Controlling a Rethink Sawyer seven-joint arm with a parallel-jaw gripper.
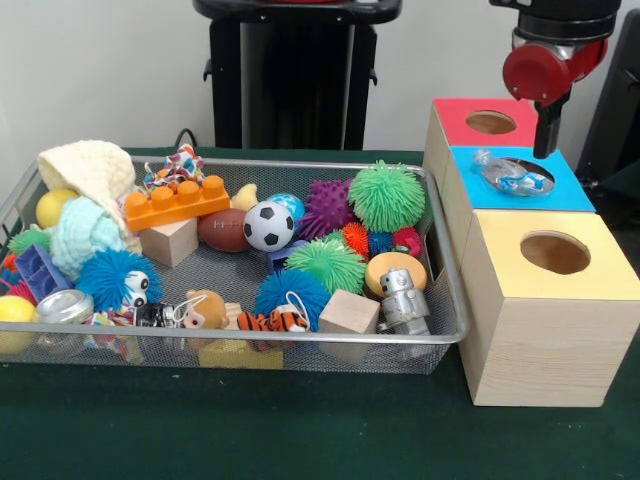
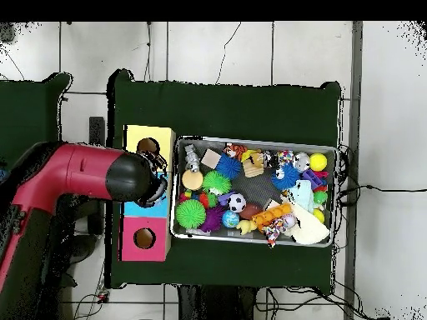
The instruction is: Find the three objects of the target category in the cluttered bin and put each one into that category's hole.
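The silver wire-mesh bin (image 1: 250,340) is on the green table and full of toys; it also shows in the overhead view (image 2: 254,139). To its right stand three wooden boxes with holes: red top (image 1: 455,115), blue top (image 1: 570,190) and yellow top (image 1: 540,310). A clear, bluish shiny object (image 1: 510,175) lies across the blue box's hole. My gripper (image 1: 545,148) hangs just above the blue box's far right edge, apart from that object. In the overhead view my arm (image 2: 92,175) hides part of the blue box.
The bin holds a green spiky ball (image 1: 386,195), a purple spiky ball (image 1: 328,207), a soccer ball (image 1: 268,225), an orange brick (image 1: 177,202), wooden cubes (image 1: 349,312), a silver robot toy (image 1: 403,298) and a cream knitted piece (image 1: 90,170).
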